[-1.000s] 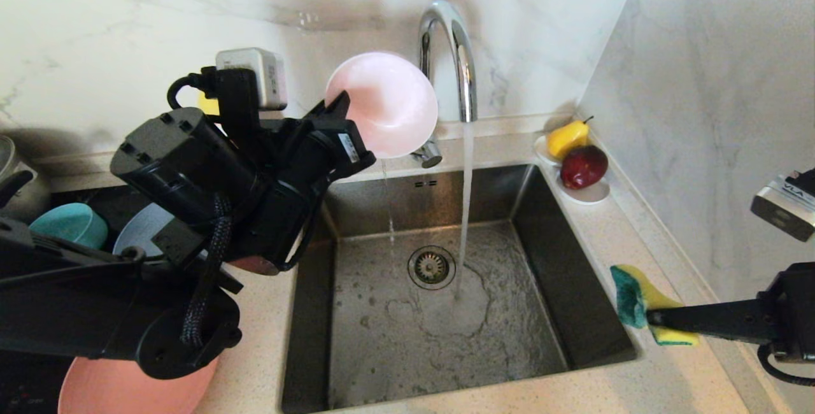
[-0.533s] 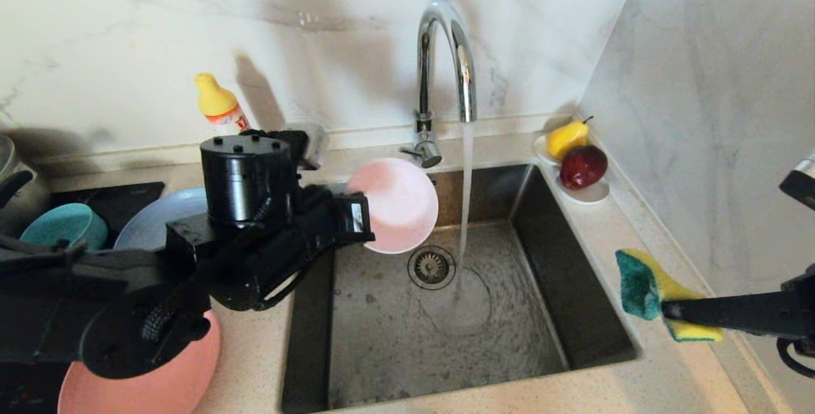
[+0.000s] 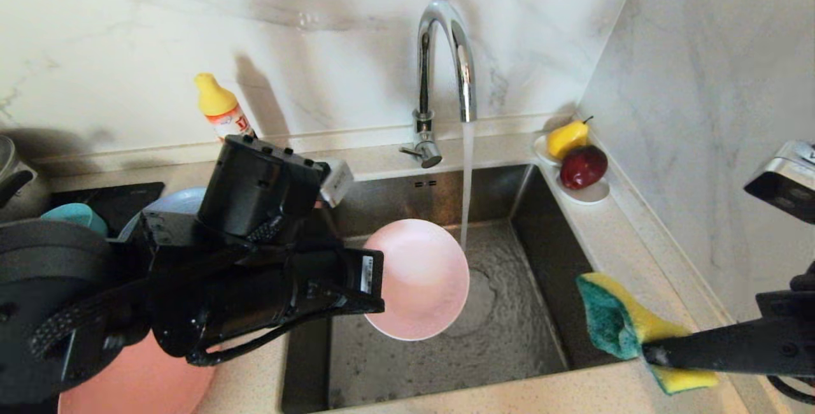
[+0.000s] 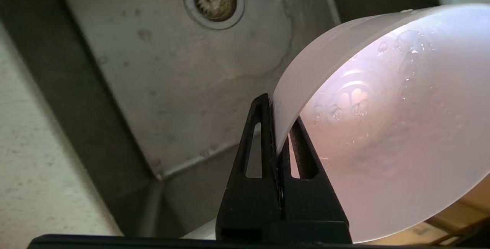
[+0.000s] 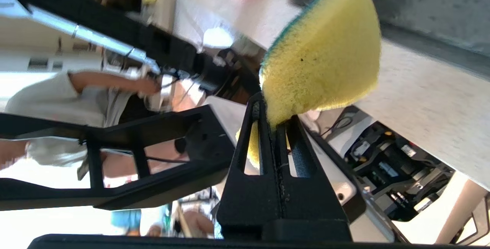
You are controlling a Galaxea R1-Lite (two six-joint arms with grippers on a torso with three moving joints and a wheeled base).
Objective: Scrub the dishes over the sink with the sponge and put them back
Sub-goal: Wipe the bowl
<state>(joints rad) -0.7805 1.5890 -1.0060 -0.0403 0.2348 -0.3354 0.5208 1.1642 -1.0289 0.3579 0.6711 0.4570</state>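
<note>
Nearest me, along the front edge of the bench (image 3: pixel 637 395), my right gripper (image 3: pixel 652 355) is clamped tight on the sponge (image 3: pixel 614 321), yellow body with the green scouring face turned toward the sink (image 3: pixel 407 363); it hangs just above the basin's front right corner, touching nothing. At the lower left the salmon-pink plate (image 3: pixel 137 385) lies flat on the bench, partly under my left arm. My left gripper (image 3: pixel 374 286) is pinched closed on the rim of the pale pink-white bowl (image 3: pixel 423 277), one finger inside and one outside in the left wrist view (image 4: pixel 276 138), holding it on edge over the middle of the sink with its hollow, beaded with drops (image 4: pixel 383 126), facing me. The bowl sits just beside the water stream (image 3: pixel 467 185), and I cannot tell whether they touch. Behind the arm I see the grey-blue plate (image 3: pixel 175 200) and the teal bowl (image 3: pixel 73 213). Farther back stand the tap (image 3: pixel 446 57), a yellow-capped bottle (image 3: pixel 219 108), and a white saucer (image 3: pixel 589 192) holding a pear (image 3: pixel 566 137) and an apple (image 3: pixel 582 165).
</note>
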